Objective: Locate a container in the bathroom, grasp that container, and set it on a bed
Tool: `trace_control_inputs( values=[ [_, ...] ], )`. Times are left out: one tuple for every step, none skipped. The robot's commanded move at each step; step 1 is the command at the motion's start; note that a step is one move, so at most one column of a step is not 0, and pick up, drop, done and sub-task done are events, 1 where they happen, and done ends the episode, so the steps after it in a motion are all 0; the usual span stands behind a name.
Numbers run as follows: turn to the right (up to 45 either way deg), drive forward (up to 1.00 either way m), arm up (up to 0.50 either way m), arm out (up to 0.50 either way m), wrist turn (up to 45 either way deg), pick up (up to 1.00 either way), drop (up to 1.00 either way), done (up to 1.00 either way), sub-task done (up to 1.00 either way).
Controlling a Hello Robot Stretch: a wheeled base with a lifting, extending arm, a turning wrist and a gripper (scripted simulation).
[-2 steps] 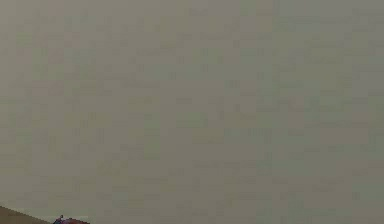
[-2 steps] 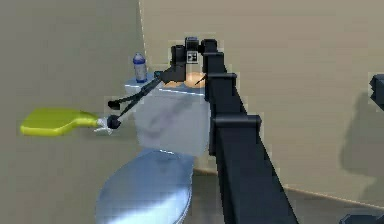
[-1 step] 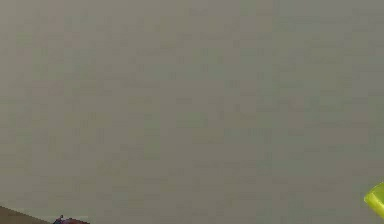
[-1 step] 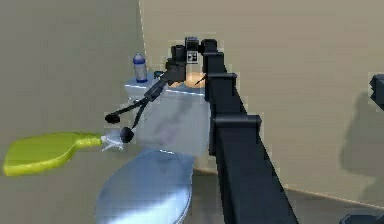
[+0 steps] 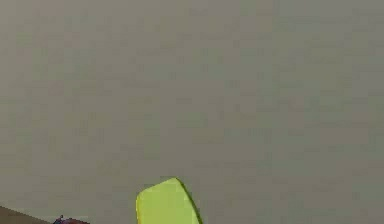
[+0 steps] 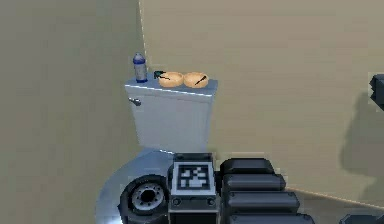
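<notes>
On the toilet tank point(image 6: 170, 118), arm side view: blue-capped bottle point(image 6: 140, 68) upright at the tank's left end
Just beside it lie two tan round items point(image 6: 185, 79). Low down, a wheel with a metal hub sits left of a black-marked white square point(image 6: 195, 178). Forward view: bare wall point(image 5: 200, 80), yellow-green rounded shape point(image 5: 167, 205) at the bottom edge

No words or numbers can be read. The only sign is a white square point(image 6: 192, 178) with black marks at the end of the arm point(image 6: 255, 188). Any print on the blue bottle point(image 6: 140, 68) atop the toilet tank point(image 6: 172, 115) is too small to tell.
</notes>
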Motion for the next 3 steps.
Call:
trace_control_inputs(
  values=[
    [-45.0,0.00,0.00,0.00,0.0,0.00,0.00,0.00,0.00],
    [-27.0,0.00,0.00,0.00,0.0,0.00,0.00,0.00,0.00],
    [0.0,0.75,0.00,0.00,0.0,0.00,0.00,0.00,0.00]
  ],
)
